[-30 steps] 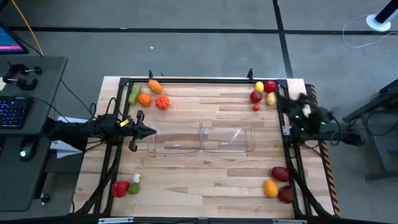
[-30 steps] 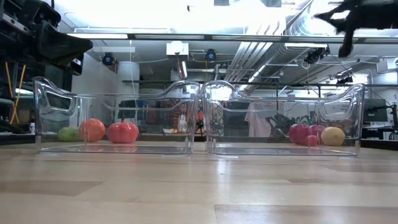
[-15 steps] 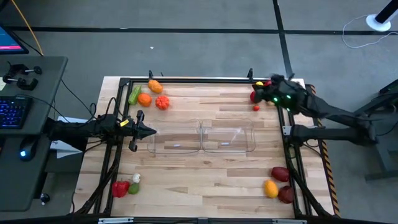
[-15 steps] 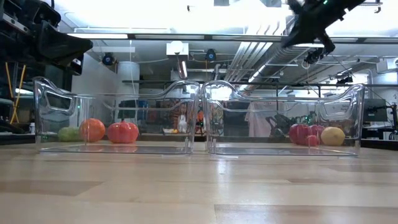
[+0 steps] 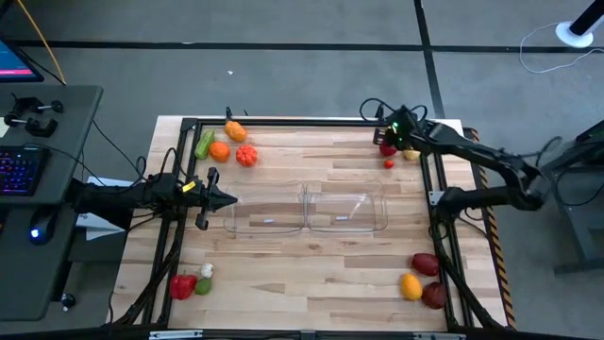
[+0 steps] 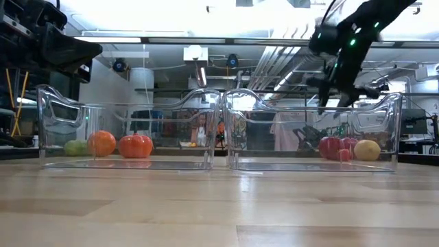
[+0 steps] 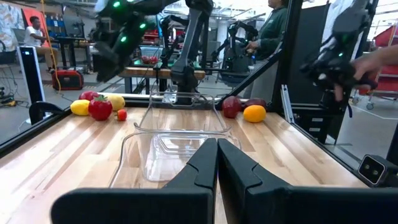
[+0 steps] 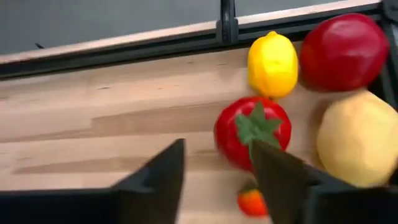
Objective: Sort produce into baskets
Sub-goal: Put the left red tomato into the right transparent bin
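Note:
Two clear tubs, the left basket (image 5: 267, 210) and the right basket (image 5: 346, 210), stand side by side mid-table; I see no produce in them. My right gripper (image 5: 391, 138) is open and hovers over the far-right produce: a red tomato with a green stem (image 8: 252, 130), a yellow lemon (image 8: 272, 62), a red apple (image 8: 342, 53), a pale yellow potato (image 8: 357, 137) and a small red-orange piece (image 8: 252, 202). Its fingers stand above the tomato without touching. In the low view, my right gripper (image 6: 337, 99) hangs above table height. My left gripper (image 5: 222, 198) is shut and empty, just left of the left basket.
At the far left lie a green cucumber (image 5: 205, 143), an orange (image 5: 219, 150), an orange piece (image 5: 235, 130) and a pumpkin (image 5: 246, 156). At the near left lie red, white and green pieces (image 5: 189, 281). At the near right lie maroon and orange pieces (image 5: 422, 279). A black frame (image 5: 283, 122) rims the table.
My right gripper has swung from the table's right edge toward the far edge and leftward, over the far-right produce, and has come down toward it. My left arm has kept still. No produce has moved.

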`<action>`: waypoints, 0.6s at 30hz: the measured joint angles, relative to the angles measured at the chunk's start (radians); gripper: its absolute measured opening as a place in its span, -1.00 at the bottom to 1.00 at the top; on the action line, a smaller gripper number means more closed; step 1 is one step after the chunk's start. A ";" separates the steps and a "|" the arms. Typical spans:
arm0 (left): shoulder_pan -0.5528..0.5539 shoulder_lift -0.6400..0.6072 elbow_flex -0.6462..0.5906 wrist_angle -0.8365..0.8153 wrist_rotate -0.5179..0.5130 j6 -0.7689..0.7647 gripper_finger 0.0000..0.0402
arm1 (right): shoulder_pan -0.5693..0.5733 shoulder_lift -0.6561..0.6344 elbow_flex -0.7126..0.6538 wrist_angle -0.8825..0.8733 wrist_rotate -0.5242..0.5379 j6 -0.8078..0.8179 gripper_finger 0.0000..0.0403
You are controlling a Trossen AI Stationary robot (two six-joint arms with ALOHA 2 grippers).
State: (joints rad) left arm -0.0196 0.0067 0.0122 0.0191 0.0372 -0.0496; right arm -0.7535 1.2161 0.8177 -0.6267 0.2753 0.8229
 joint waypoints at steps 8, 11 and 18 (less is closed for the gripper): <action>0.000 0.000 0.000 0.000 0.000 0.000 -1.00 | -0.140 0.186 0.000 0.063 -0.167 -0.126 0.84; 0.000 0.000 0.000 0.000 0.000 0.000 -1.00 | -0.176 0.224 0.000 0.066 -0.179 -0.159 0.96; 0.000 0.000 0.000 0.000 0.000 0.000 -1.00 | -0.235 0.243 0.000 0.086 -0.177 -0.177 0.92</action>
State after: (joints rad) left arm -0.0195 0.0068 0.0122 0.0190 0.0371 -0.0495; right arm -0.9890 1.4593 0.8181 -0.5411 0.0986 0.6455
